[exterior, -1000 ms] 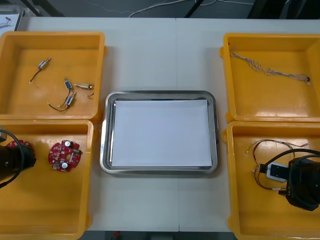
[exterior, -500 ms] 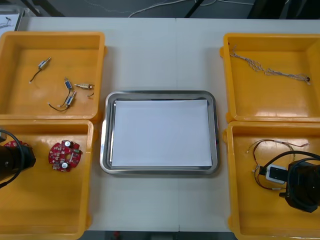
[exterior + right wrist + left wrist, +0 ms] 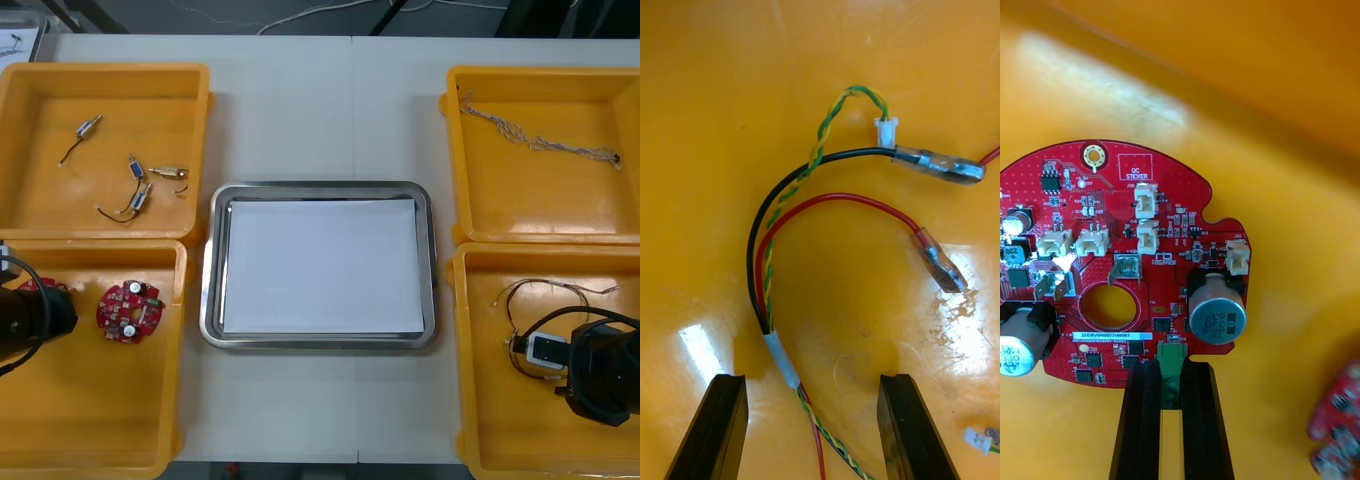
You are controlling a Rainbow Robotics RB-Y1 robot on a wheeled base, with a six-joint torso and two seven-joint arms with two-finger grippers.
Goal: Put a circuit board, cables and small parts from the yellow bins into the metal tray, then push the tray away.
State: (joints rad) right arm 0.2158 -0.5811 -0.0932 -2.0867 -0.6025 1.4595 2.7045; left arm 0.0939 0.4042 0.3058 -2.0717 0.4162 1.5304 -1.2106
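1. Left gripper (image 3: 1171, 373): fingers pinched narrow on the green connector (image 3: 1171, 356) at the rim of the round red circuit board (image 3: 1172, 225), in the glossy near-left yellow bin (image 3: 100, 420).
2. Right gripper (image 3: 811, 382): fingers wide, straddling the twisted cable (image 3: 781, 358) in the near-right yellow bin (image 3: 500, 420).
3. Metal tray (image 3: 208, 270): shiny rim, white inside.

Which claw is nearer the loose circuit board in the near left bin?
Left. The left claw sits beside that circuit board, shut on a second board; the right claw hangs open over cables across the tray.
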